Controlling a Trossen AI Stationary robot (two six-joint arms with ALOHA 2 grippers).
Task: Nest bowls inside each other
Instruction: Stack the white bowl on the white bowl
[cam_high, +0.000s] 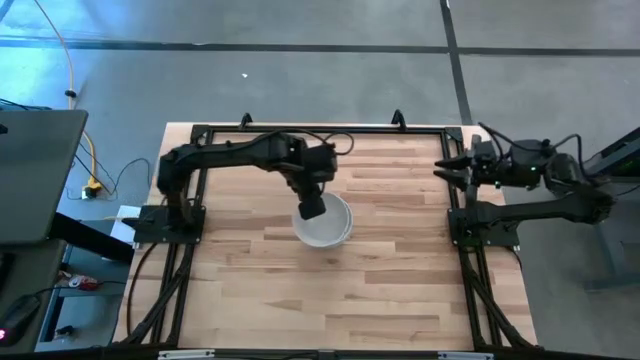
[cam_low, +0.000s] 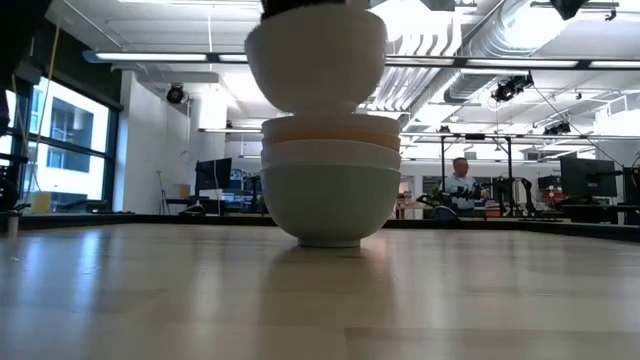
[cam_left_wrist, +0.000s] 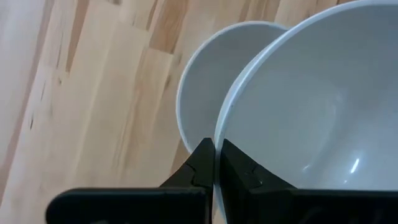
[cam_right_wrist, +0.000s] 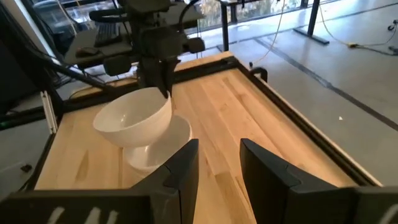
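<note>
We see our right gripper (cam_right_wrist: 219, 163) with fingers apart, over the wooden table (cam_right_wrist: 261, 118). Farther off, the left gripper (cam_right_wrist: 163, 79) pinches a white bowl's (cam_right_wrist: 132, 123) rim, holding it tilted above the stack (cam_right_wrist: 158, 149).

Five bowls show: one white bowl (cam_low: 315, 60) in the air, and a stack of four, white, orange (cam_low: 331, 128), white (cam_low: 331, 152), pale green (cam_low: 330, 203). Two arms, one counter (cam_low: 150, 300).
</note>
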